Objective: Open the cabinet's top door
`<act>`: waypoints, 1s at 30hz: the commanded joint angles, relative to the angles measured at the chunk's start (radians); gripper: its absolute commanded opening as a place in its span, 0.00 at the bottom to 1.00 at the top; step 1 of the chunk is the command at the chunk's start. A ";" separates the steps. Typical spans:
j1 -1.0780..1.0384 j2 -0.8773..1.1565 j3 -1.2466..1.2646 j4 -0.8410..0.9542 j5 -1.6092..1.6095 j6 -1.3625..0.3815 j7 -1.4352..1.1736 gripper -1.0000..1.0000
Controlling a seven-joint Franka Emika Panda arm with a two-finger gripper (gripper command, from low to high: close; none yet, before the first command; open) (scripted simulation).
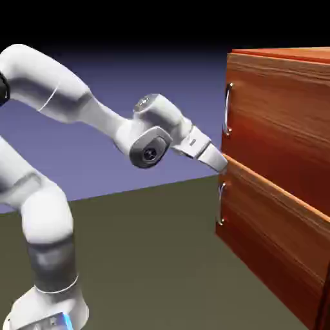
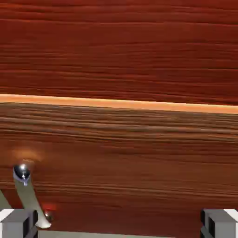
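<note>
The cabinet (image 1: 283,61) is a large reddish-brown wood-grain box at the exterior view's right. Its top door (image 1: 277,116) is shut and has a slim silver handle (image 1: 227,109) at its left edge. My gripper (image 1: 221,164) is at the seam between the top door and the lower panel (image 1: 271,238), below that handle and close to the wood. In the hand view my gripper (image 2: 118,228) is open, its fingertips (image 2: 16,223) wide apart with nothing between them. Wood fills this view, crossed by a light seam (image 2: 119,104). A silver handle (image 2: 29,200) shows at lower left; which panel it belongs to is unclear.
The lower panel carries a shorter silver handle (image 1: 221,205), just below my gripper. The white arm (image 1: 77,103) reaches in from the left over the dark olive floor (image 1: 155,258).
</note>
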 commanded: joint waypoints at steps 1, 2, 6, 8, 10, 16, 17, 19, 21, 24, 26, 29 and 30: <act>-0.017 -0.009 0.019 0.008 0.044 -0.003 -0.027 0.50; -0.034 -0.018 0.038 0.015 0.087 -0.006 -0.054 0.50; -0.101 -0.053 0.113 0.046 0.261 -0.017 -0.163 0.50; -0.135 -0.071 0.150 0.061 0.348 -0.022 -0.217 0.50; -0.169 -0.089 0.188 0.076 0.435 -0.028 -0.272 0.50; -0.270 -0.142 0.300 0.122 0.696 -0.044 -0.435 0.50; -0.287 -0.151 0.319 0.129 0.740 -0.047 -0.462 0.50; -0.321 -0.169 0.356 0.144 0.827 -0.053 -0.516 0.50; -0.354 -0.187 0.394 0.160 0.914 -0.058 -0.570 0.50; -0.405 -0.213 0.450 0.182 1.044 -0.067 -0.652 0.50; -0.439 -0.231 0.487 0.198 1.131 -0.072 -0.706 0.50; -0.489 -0.258 0.544 0.220 1.261 -0.081 -0.788 0.50; -0.506 -0.267 0.562 0.228 1.305 -0.083 -0.815 0.50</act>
